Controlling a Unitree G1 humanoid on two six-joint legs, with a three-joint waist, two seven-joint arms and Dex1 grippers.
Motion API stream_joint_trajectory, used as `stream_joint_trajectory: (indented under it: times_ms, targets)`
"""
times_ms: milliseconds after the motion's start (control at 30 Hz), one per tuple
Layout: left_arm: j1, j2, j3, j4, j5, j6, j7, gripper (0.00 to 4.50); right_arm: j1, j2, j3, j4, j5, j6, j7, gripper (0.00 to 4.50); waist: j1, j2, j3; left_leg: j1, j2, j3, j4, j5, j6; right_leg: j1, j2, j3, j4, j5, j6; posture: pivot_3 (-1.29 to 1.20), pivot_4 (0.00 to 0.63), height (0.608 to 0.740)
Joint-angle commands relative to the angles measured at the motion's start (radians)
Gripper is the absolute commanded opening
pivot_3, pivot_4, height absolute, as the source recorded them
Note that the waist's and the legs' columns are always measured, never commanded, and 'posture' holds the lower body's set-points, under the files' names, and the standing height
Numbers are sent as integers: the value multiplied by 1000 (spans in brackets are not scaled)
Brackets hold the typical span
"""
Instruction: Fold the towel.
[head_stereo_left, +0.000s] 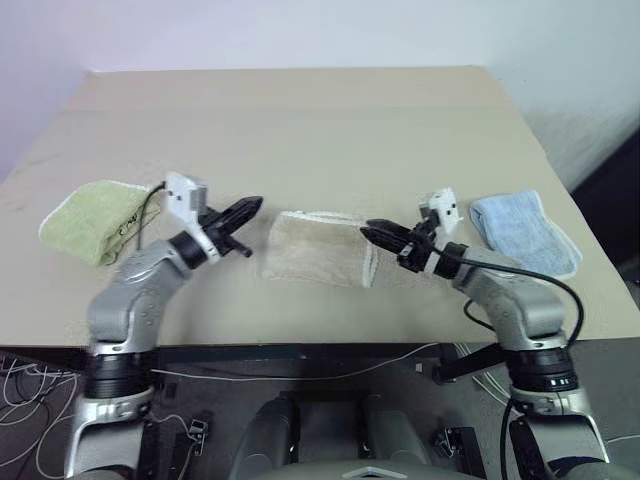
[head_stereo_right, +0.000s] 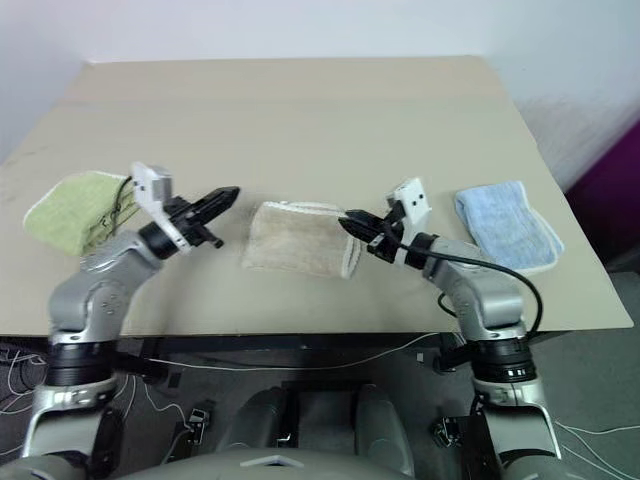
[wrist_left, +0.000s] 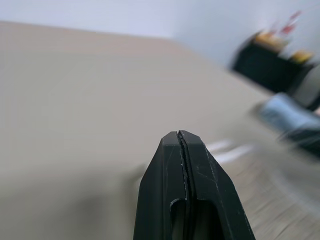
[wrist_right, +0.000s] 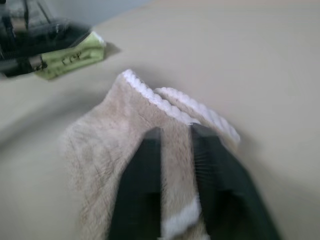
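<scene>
The towel (head_stereo_left: 315, 248) lies folded into a short beige pad with white corded edging at the middle of the table's front. My left gripper (head_stereo_left: 252, 207) hovers just left of it, apart from the cloth, and its fingers (wrist_left: 170, 165) are pressed together with nothing between them. My right gripper (head_stereo_left: 368, 231) is at the towel's right edge. In the right wrist view its two fingers (wrist_right: 145, 170) stand a little apart over the towel (wrist_right: 100, 145), with the cloth showing through the gap.
A folded light-green towel (head_stereo_left: 95, 218) lies at the front left of the tan table (head_stereo_left: 300, 130), and a folded light-blue towel (head_stereo_left: 522, 230) at the front right. The table's front edge runs just below both arms.
</scene>
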Motion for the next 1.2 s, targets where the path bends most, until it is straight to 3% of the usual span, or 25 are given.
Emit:
stream_joint_trajectory:
  times_ms: [33, 233, 267, 633, 833, 1133, 1200]
  targets:
    - [32, 60, 5, 2, 78, -65, -28, 0, -40, 12, -91, 8, 154, 203, -58, 2306, 2, 0, 0, 0, 0, 0, 0, 0, 0, 0, 0, 0, 0, 0, 0, 0, 150, 740]
    - [79, 78, 32, 10, 94, -96, -41, 0, -109, 59, -209, 170, 257, 384, -175, 4404, 4, 0, 0, 0, -1, 0, 0, -1, 1, 1, -3, 0, -1, 0, 0, 0, 150, 740]
    - [88, 74, 32, 1, 94, -97, -39, 0, -114, 67, -220, 187, 264, 394, -186, 4457, 3, 0, 0, 0, -1, 0, 0, -1, 1, 1, -3, 0, -1, 0, 0, 0, 150, 740]
    - [131, 53, 9, -40, 90, -94, -42, 0, -94, 89, -111, 187, 225, 410, -179, 4457, 0, 0, 0, 0, 0, 0, -1, -1, 1, 0, -2, 1, -1, 0, 0, 0, 150, 740]
    - [118, 47, -3, -28, 95, -91, -55, 0, -118, 160, -32, 191, 216, 414, -185, 4457, -6, 0, 0, 0, 0, 0, -1, -1, 1, 0, -2, 1, -1, 0, 0, 0, 150, 740]
    - [131, 31, -6, -48, 100, -89, -54, 0, -172, 234, -29, 250, 202, 408, -196, 4457, -4, 0, 0, 0, 0, 1, -1, -1, 1, -1, -1, 0, 0, 0, 0, 0, 150, 740]
    - [139, 27, -5, -55, 100, -88, -51, 0, -174, 241, -45, 258, 208, 415, -203, 4085, -4, 0, 0, 0, 1, 1, -1, -1, 1, -1, -1, 1, 0, 0, 0, 0, 150, 740]
